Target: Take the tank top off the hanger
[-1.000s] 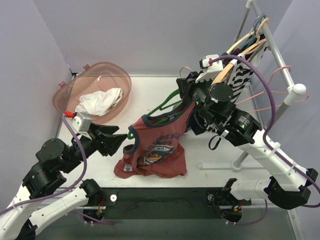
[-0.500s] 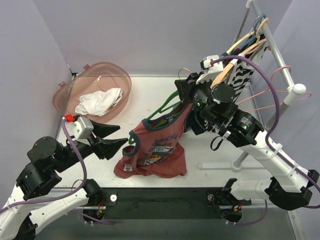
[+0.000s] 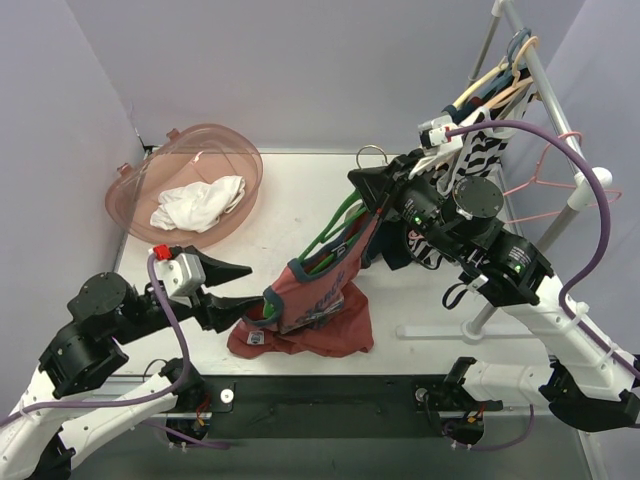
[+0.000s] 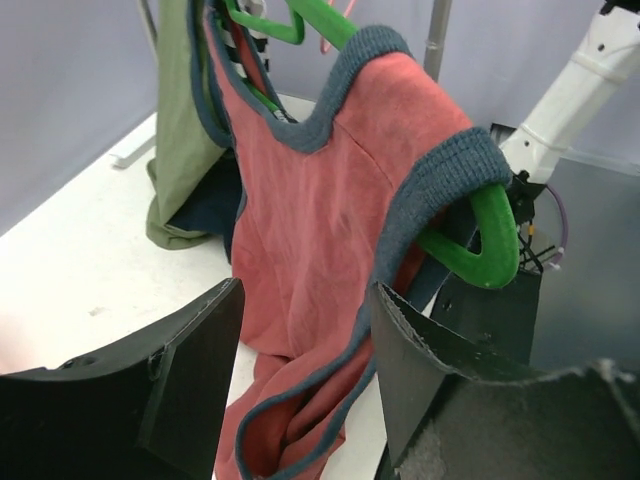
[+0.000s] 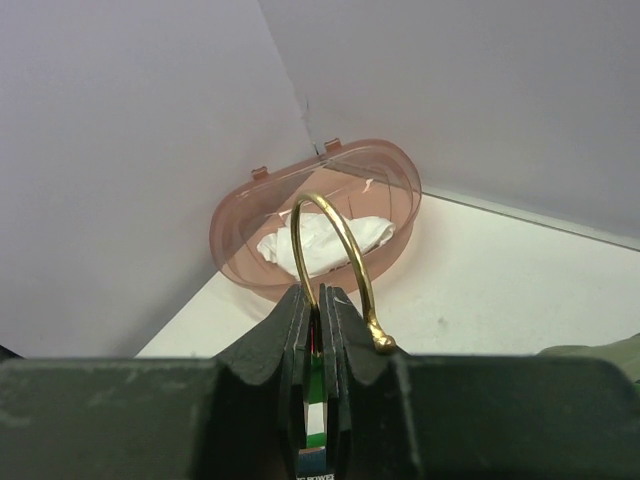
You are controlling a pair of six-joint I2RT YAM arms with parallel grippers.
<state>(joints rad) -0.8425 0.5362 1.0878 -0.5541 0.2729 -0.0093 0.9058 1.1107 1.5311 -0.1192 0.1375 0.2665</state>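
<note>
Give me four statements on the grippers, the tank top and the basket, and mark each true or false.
1. The right gripper is shut on the green hanger just below its gold hook. True.
2. The left gripper is clamped on the tank top. False: its jaws stand open and grip nothing.
3. The tank top is wholly off the hanger. False: a strap loops over the hanger's end.
4. The pink basket holds a white cloth. True.
</note>
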